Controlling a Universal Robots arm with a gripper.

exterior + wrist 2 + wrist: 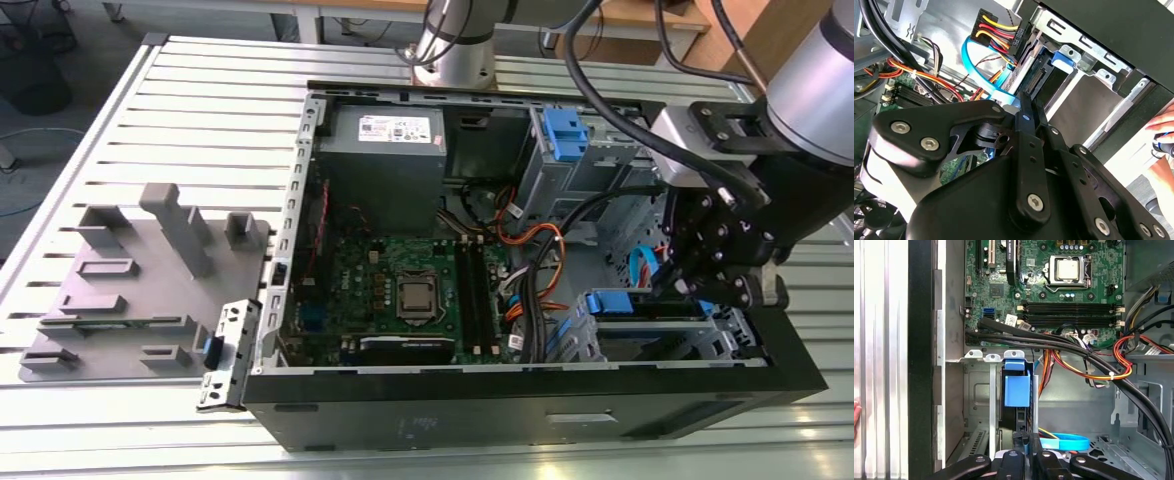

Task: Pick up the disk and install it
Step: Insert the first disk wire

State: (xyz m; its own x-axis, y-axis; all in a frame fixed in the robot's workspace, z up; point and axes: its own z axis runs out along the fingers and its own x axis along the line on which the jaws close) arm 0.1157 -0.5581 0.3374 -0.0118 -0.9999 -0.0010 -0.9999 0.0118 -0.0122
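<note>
The disk (1017,390) (flat rectangular silver metal hard drive in a blue plastic carrier frame) sits on edge in the grey sheet-metal drive bay (979,395), at a corner of the open black PC case (534,405); its blue tab end points toward the green motherboard (999,295); opp. end is past my black linkage gripper (1024,442). I read the gripper as clenched on the disk's middle, w/ the drive's edge pinched in it; the hold looks narrow, so confidence moderate.

Key relation: the disk's long axis runs sideways from the gripper, across the tool; in the exterior view the disk (611,301) lies to that view's left and right of the gripper (705,290), along the bay slot. The second wrist view agrees: gripper (1026,102) at mid-length, disk (1035,75) on both sides of it, reaching into the bay.

Light-blue flat data cable (1066,442) loops just beside the gripper; contact w/ the disk not clear. Thick black cable bundle (1054,342) crosses betw. bay and board, apart from the slot.

Judgement: pick-up done; the disk is in the bay; seating depth I can't tell. A person's hand (1164,127) is near the case's outer side.
</note>
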